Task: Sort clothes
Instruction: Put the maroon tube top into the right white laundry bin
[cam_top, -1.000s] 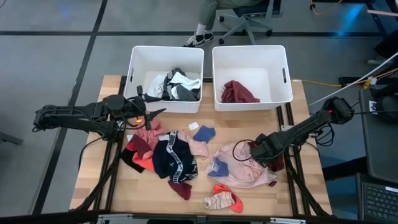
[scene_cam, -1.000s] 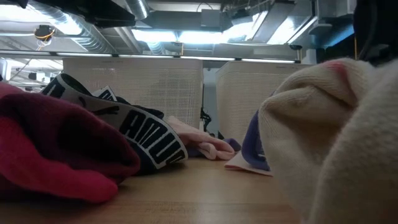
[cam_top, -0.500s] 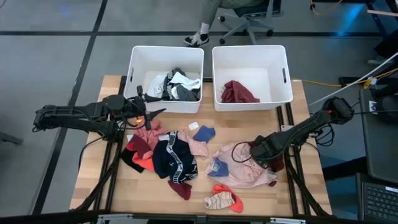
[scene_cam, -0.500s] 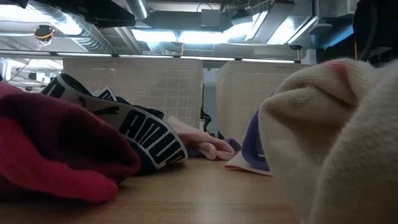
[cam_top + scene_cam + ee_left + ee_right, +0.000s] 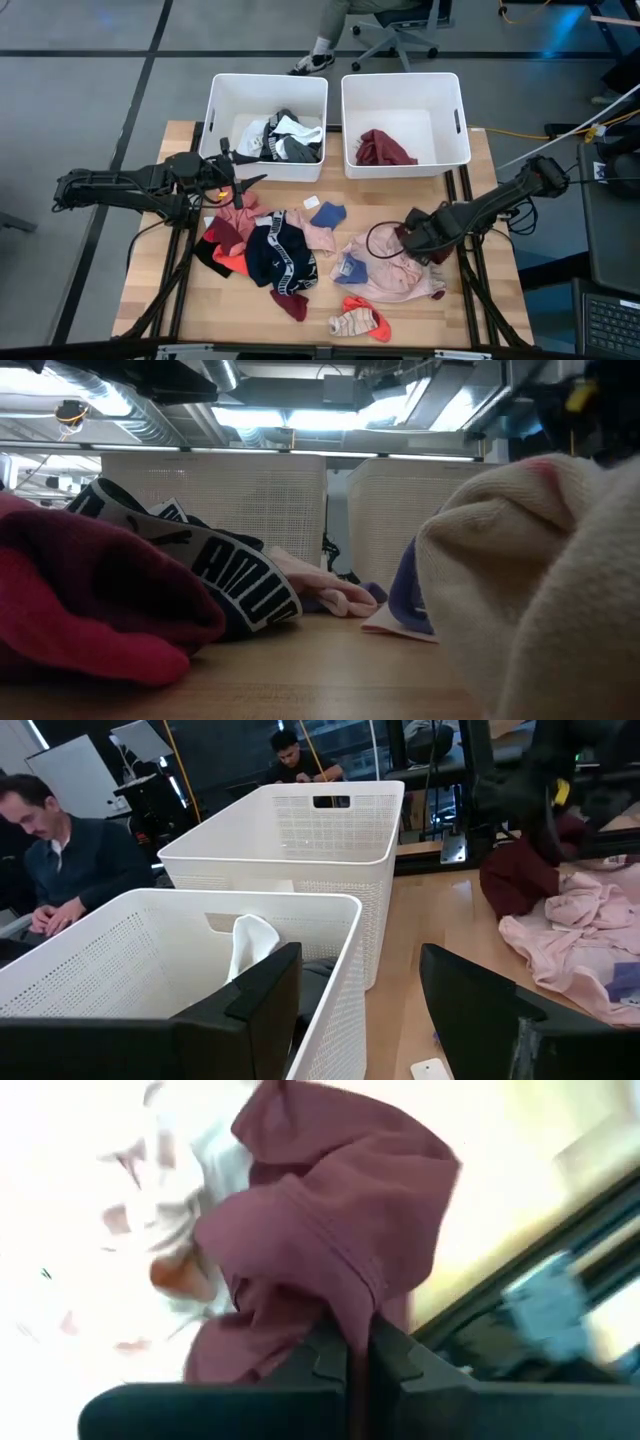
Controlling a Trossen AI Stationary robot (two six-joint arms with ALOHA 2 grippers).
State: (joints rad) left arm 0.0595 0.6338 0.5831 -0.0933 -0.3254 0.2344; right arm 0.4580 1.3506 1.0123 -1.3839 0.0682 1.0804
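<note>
your right gripper (image 5: 418,240) is clenched on a maroon garment (image 5: 330,1250), the two fingers (image 5: 330,1365) pressed together with a fold of the cloth pinched between them. in the right wrist view the garment bunches up directly ahead of the fingertips and spreads away from them; a pale pink garment (image 5: 385,268) lies just beyond and beneath it. from above, the gripper sits at the edge of that pink garment, with the maroon cloth tucked under and beside its tip (mostly hidden by the arm there).

a small blue sock (image 5: 350,268) lies just beside the gripper on the pink cloth, toward the table's middle. farther the same way is the main heap: a navy garment with a white band (image 5: 280,255), red (image 5: 228,258) and pink pieces (image 5: 238,216) touching it. a red and pale sock (image 5: 358,320) lies apart, nearer the front edge.

your left gripper (image 5: 240,183) hangs released, fingers (image 5: 255,990) spread wide, holding nothing, just beside the near wall of the left bin (image 5: 225,160). that bin holds white, grey and black clothes (image 5: 285,138); the right bin (image 5: 455,120) holds one maroon piece (image 5: 382,148), well apart from your right gripper.
</note>
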